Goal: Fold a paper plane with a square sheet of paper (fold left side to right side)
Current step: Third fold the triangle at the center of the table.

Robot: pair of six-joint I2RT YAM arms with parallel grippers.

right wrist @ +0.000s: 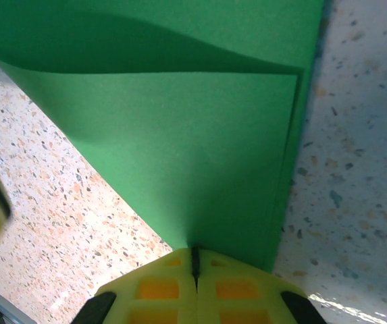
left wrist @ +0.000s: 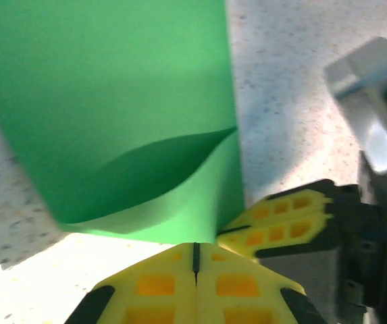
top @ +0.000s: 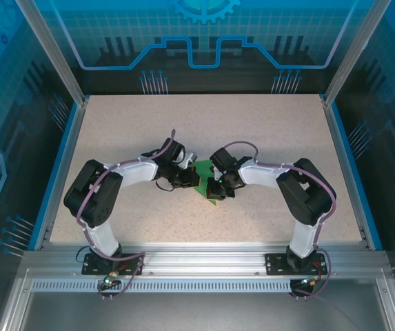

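The square sheet of paper (top: 205,172) is bright green and lies at the middle of the table, folded over on itself with its upper layer bulging up. In the left wrist view the sheet (left wrist: 112,101) curls toward my left gripper (left wrist: 195,244), whose yellow fingers are shut on its near edge. My right gripper (right wrist: 194,251) is shut on a corner of the sheet (right wrist: 179,148), where two layers lie almost edge to edge on the right. From above, the left gripper (top: 191,181) and right gripper (top: 214,189) meet at the paper. The right gripper's fingers (left wrist: 281,223) sit just right of my left one.
The speckled beige tabletop (top: 266,131) stretches all round the paper. Blue rails (top: 65,158) border its left and right sides, and a metal frame (top: 204,258) runs along the near edge by the arm bases.
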